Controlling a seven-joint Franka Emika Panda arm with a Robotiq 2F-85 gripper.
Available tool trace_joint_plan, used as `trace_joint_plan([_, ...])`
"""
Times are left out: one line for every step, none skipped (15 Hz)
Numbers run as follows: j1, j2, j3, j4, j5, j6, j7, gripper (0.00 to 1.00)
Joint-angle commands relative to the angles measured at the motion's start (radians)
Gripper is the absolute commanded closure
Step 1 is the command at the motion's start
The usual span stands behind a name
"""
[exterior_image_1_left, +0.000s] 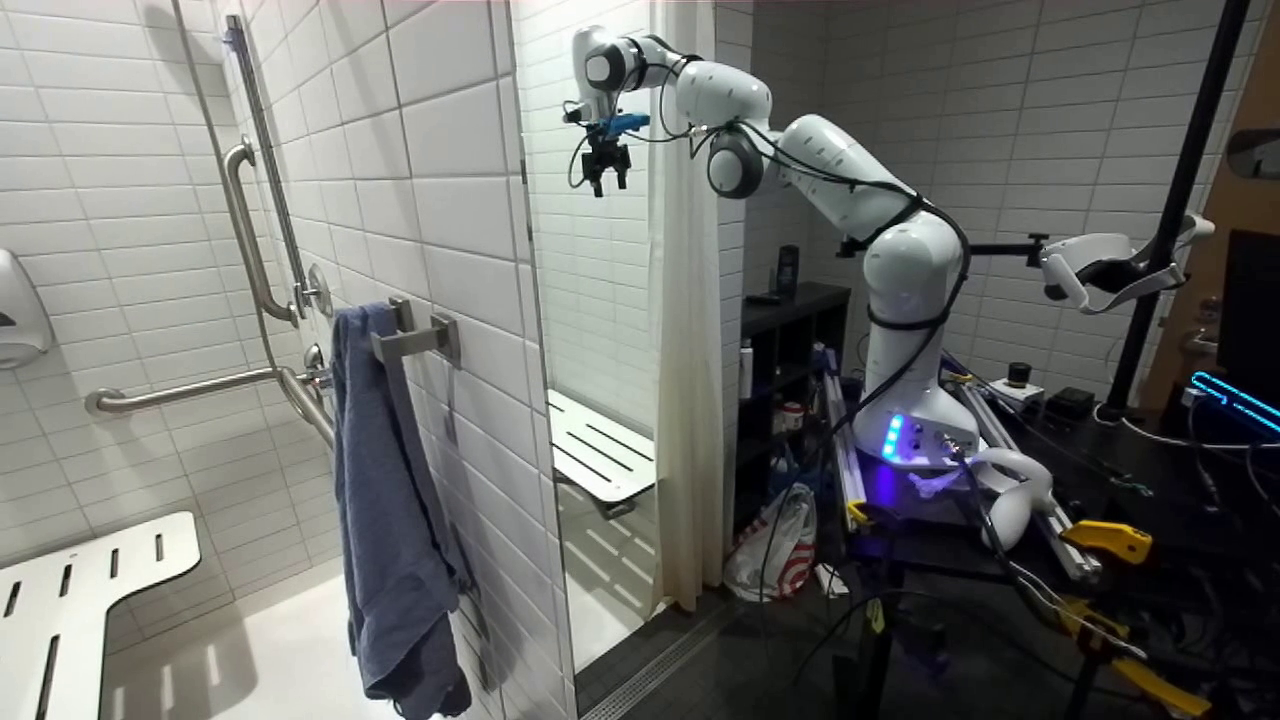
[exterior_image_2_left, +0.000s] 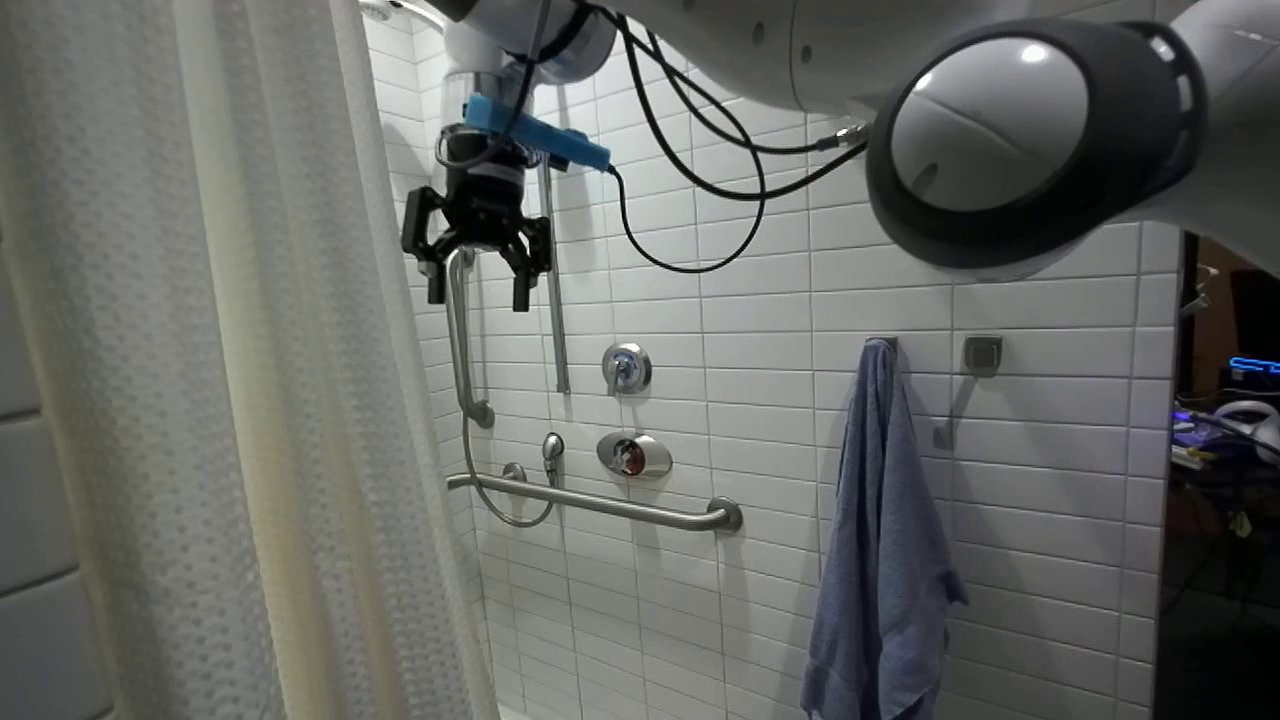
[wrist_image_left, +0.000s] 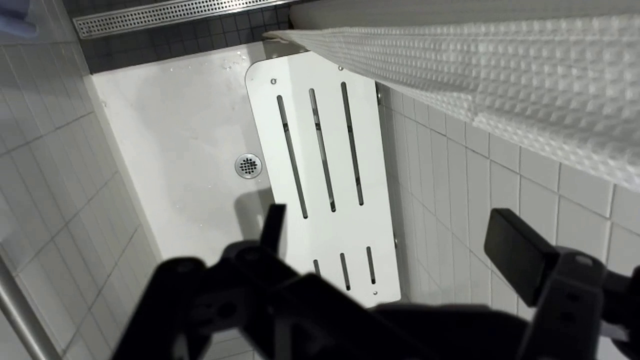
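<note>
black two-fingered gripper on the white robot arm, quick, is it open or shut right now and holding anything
Black two-fingered gripper: open, jaws standing apart, holding nothing.

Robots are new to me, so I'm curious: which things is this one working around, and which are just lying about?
Around its work:
open gripper, holding nothing
curtain beside it
shower seat below

Just about:
hanging towel
grab bar
plastic bag
headset
</note>
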Motion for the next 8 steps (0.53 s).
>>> trace_joint_plan([0.009,-0.024,-0.035,-0.025,-0.042,-0.003,0.084,0.00])
trace_joint_plan([0.007,-0.022,-0.043,-0.025,-0.054,-0.004,0.090,0.00])
trace_joint_plan([0.008,-0.023,-0.049,-0.026,-0.062,-0.008,0.105,0.00])
trace_joint_plan([0.009,-0.024,-0.055,-0.027,-0.070,-0.014,0.121,0.00])
trace_joint_plan([0.009,-0.023,-0.059,-0.027,-0.074,-0.016,0.132,0.00])
trace_joint_plan([0.009,-0.022,-0.062,-0.025,-0.077,-0.017,0.145,0.00])
trace_joint_plan([0.010,-0.020,-0.065,-0.021,-0.080,-0.021,0.157,0.00])
trace_joint_plan([0.011,-0.019,-0.067,-0.019,-0.081,-0.021,0.172,0.00])
